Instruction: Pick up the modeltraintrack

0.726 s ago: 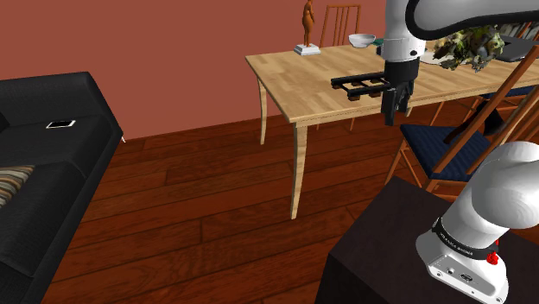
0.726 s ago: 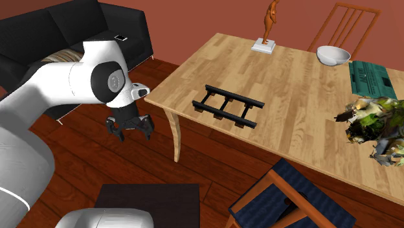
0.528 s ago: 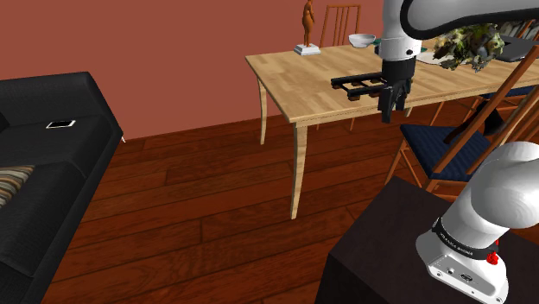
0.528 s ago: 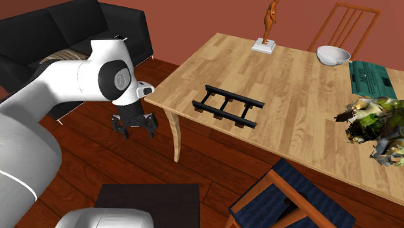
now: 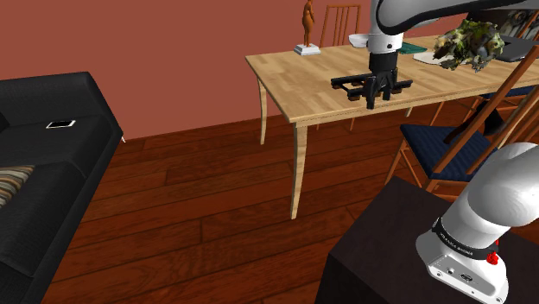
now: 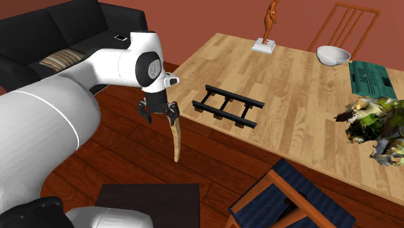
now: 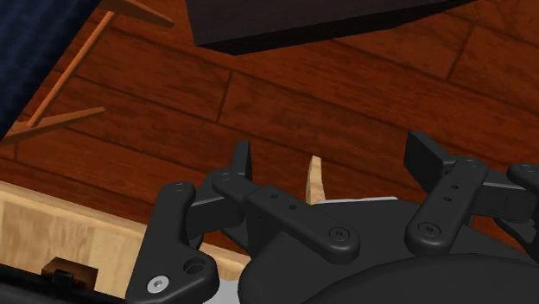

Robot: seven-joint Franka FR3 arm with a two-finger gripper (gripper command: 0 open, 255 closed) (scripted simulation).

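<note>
While the claw (image 6: 158, 114) hangs wide open and empty by the worktop (image 6: 304, 91) corner, the black modeltraintrack (image 6: 228, 105) lies flat on the wood at its three o'clock, untouched.

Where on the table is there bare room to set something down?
The widest bare wood lies between the black track and the green-brown clutter, and between the track and the figurine. It is crowded around the white bowl and green mat. The open pincer hovers near the table corner.
</note>
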